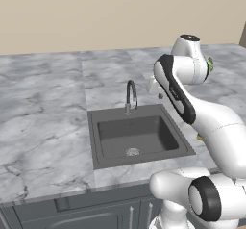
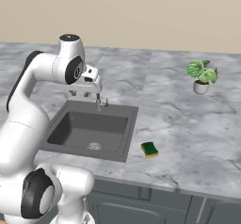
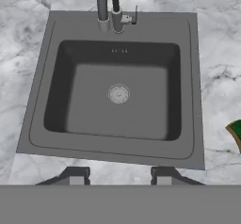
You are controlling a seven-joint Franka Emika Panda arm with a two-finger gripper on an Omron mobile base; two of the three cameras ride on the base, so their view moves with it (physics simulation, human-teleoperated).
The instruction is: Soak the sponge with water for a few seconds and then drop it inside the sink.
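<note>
Gripper fingers show as two dark tips at the bottom middle of the hand view, set apart with bare marble between them and nothing held; the hand looks straight down on the sink, which takes up the centre of that frame. In the right base view the hand hangs at centre left, above the back rim of the basin, close by the faucet. A round silvery drain sits in the middle of the dark basin floor, and the faucet's grey stem rises from the rear rim at the top middle of the hand view, with a small lever beside it. No stream runs from the spout in any view. The sponge, dark green on top with a yellow layer below, lies flat on the marble counter just to the right of the sink in the right base view, lower centre of the frame, apart from the rim; its corner peeks in at the right edge of the hand view. A potted plant with round green leaves in a pale pot stands well back at upper right, far from both sponge and sink. Grey cabinet fronts run along the bottom edge under the counter. No writing or label can be read anywhere.
</note>
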